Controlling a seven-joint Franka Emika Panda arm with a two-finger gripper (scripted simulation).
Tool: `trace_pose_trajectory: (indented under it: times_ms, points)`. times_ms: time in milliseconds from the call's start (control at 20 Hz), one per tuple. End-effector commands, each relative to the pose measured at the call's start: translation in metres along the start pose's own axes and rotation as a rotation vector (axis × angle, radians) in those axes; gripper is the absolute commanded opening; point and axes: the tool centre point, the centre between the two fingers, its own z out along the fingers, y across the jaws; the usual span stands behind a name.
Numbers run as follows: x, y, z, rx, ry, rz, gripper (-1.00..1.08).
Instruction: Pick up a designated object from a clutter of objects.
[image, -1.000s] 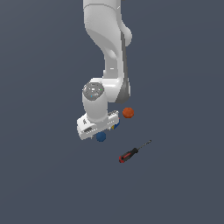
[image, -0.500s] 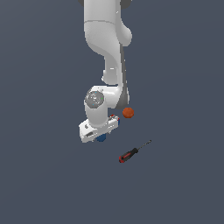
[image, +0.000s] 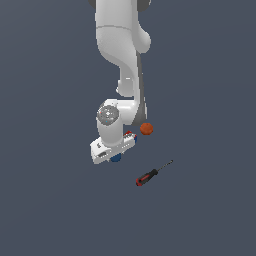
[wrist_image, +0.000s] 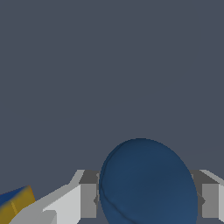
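We've got our gripper down low, fingers on either side of the blue ball; can't tell if it's squeezing.

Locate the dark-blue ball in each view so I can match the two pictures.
Exterior view: the dark-blue ball peeks out just beneath the white gripper, mostly hidden by it, to the exterior view's left of the screwdriver.
Wrist view: the dark-blue ball looms large between the two fingers.
Shared landmark: the red-yellow-blue cube, a sliver beside the gripper in both.
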Motion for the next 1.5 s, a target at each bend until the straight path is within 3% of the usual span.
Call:
trace_pose_trajectory:
  times_ms: [0,700,1450]
  points:
    - [0.000,-0.001,0.001,0.001,0.000,-0.001,-1.00]
    - [-0.011,-0.004,-0.023,0.000,0.000,0.000,-1.00]
    - [-0.055,-0.021,-0.124,0.000,0.000,-0.001,-1.00]
